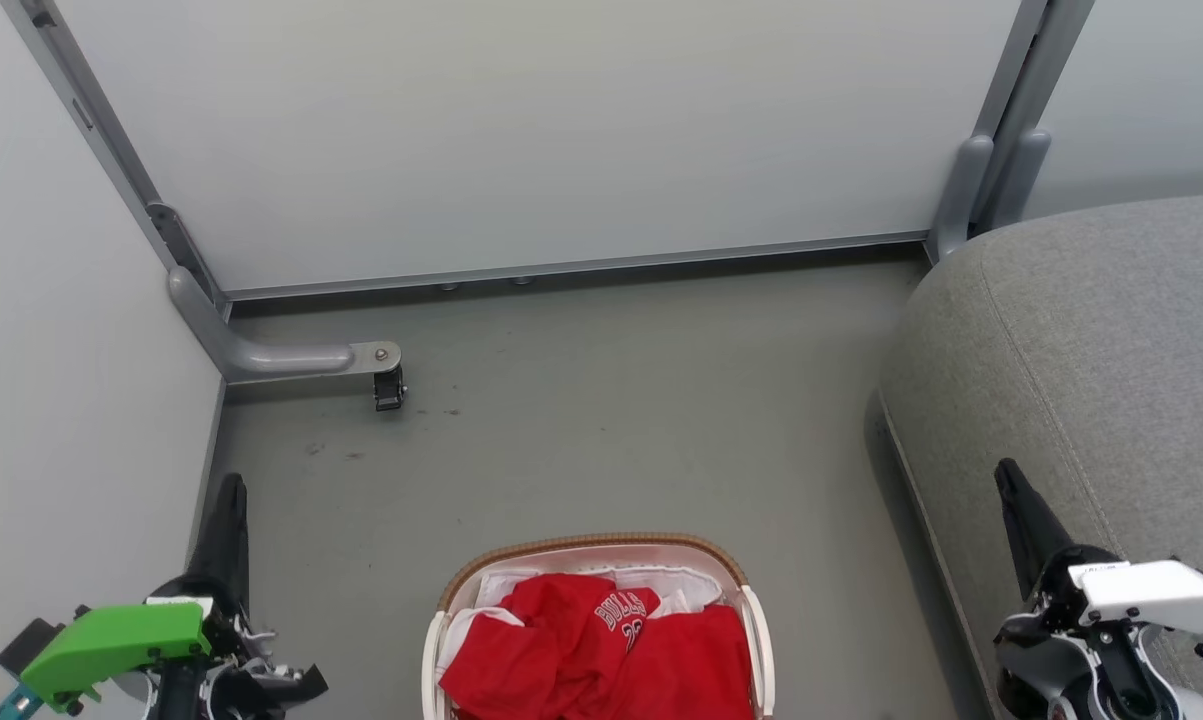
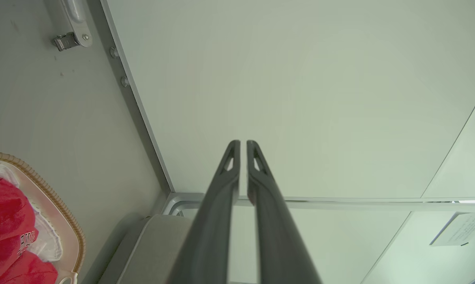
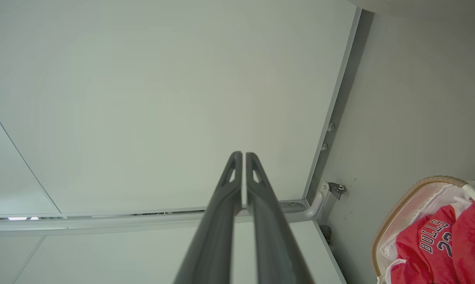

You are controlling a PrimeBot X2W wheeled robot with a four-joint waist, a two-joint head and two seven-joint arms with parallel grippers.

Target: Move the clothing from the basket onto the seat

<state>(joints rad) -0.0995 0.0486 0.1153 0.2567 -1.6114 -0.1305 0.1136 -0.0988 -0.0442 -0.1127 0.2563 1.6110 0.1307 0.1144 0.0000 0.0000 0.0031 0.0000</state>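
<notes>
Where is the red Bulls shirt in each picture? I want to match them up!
Head view: the red Bulls shirt lies in the basket, at the bottom middle.
Left wrist view: the shirt is in the bottom left corner.
Right wrist view: the shirt is in the bottom right corner.
Shared landmark: the little caster wheel, left of middle in the head view, top left in the left wrist view, right of middle in the right wrist view.

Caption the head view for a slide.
Red clothing heaped in the basket on the floor, grey seat at right; left gripper and right gripper empty at the lower corners.
</notes>
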